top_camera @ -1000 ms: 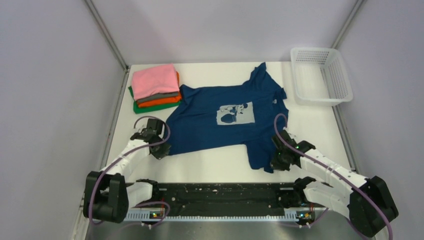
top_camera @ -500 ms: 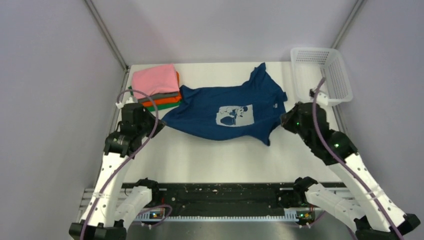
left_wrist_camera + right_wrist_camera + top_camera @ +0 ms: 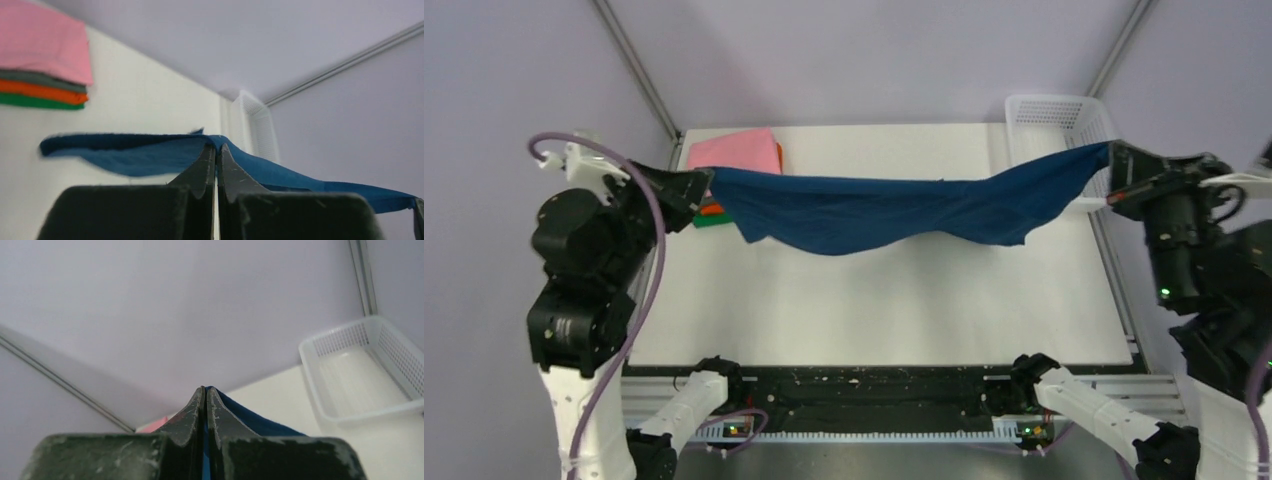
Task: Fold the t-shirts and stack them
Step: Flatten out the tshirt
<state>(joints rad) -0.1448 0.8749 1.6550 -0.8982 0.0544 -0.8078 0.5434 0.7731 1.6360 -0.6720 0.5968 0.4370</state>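
From above, we see the left gripper and the right gripper raised and well apart. Each is clenched on 1 end of the navy blue cloth t-shirt. The shirt hangs between them in a shallow sag, clear of the white surface below. The stack of folded pink, grey, orange and green t-shirts sits just beyond and below the left gripper. The white plastic mesh basket lies just beyond the right gripper.

We judge the step in hand to be spreading the shirt so it can be laid flat. To do it well, we would hold both grippers level and draw them apart only until the sag goes. Then we would lower the hanging edge first onto bare surface between them, short of the stack and the basket.

In the left wrist view, the 2 fingers meet at their tips with only a thin edge of blue cloth pinched there. We think a sharp tug could pull it free.

In the right wrist view, that gripper's fingers press together on a sliver of blue cloth, with the basket ahead and to its right. We would pull gently and evenly on both sides.
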